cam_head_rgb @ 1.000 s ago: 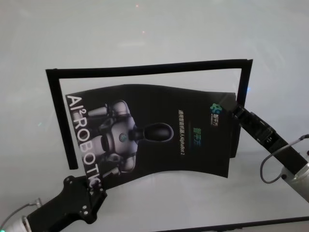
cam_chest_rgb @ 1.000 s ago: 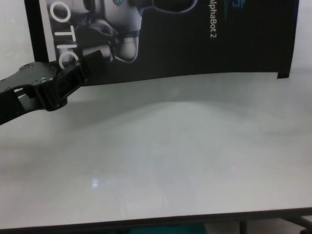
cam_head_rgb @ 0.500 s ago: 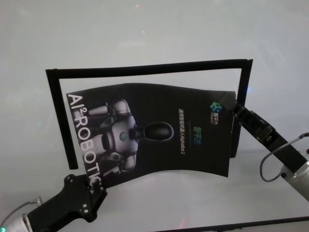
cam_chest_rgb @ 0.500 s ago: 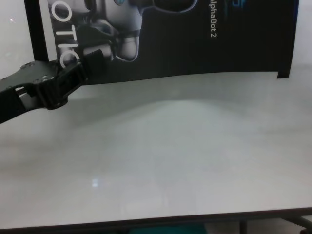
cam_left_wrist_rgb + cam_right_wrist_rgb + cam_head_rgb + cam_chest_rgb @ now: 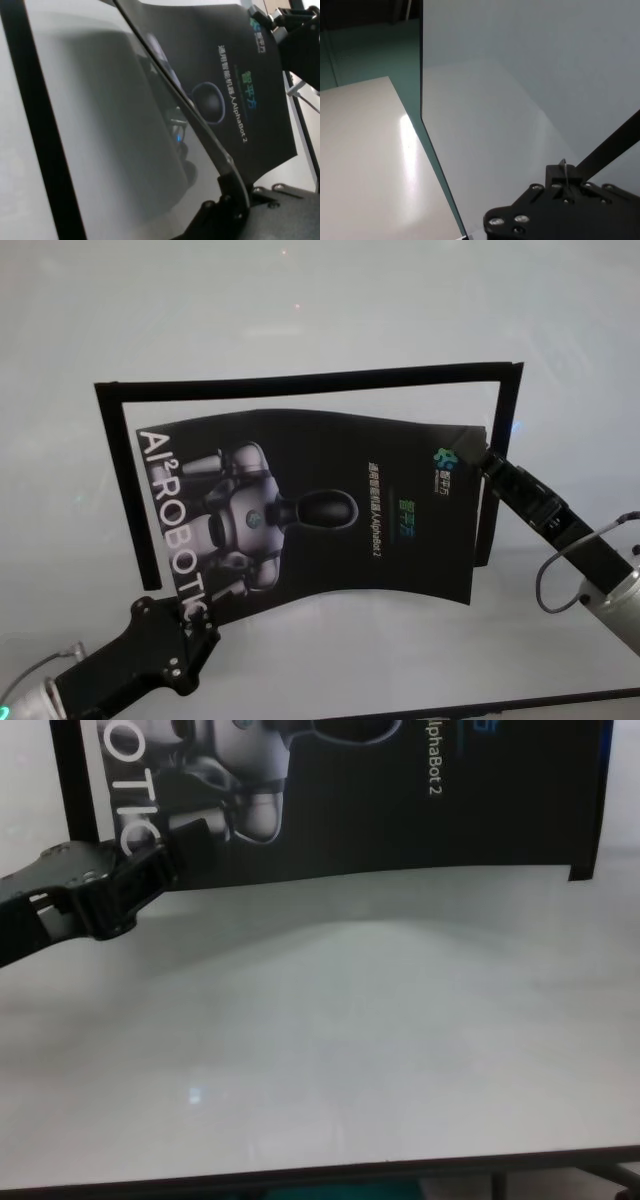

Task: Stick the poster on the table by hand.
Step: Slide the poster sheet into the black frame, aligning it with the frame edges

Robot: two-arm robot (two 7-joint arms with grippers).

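Compared with before, the left gripper [image 5: 188, 612] is sitting slightly farther, clamping the poster [image 5: 320, 515] near-left corner; right gripper [image 5: 487, 462] is clamping its far-right corner above the table [image 5: 350, 300]

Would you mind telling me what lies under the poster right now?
Under the poster the pale table shows; the left wrist view shows a shadowed gap beneath its lifted edge. The black tape frame borders it on all but the near side. Whatever lies under its middle is covered.
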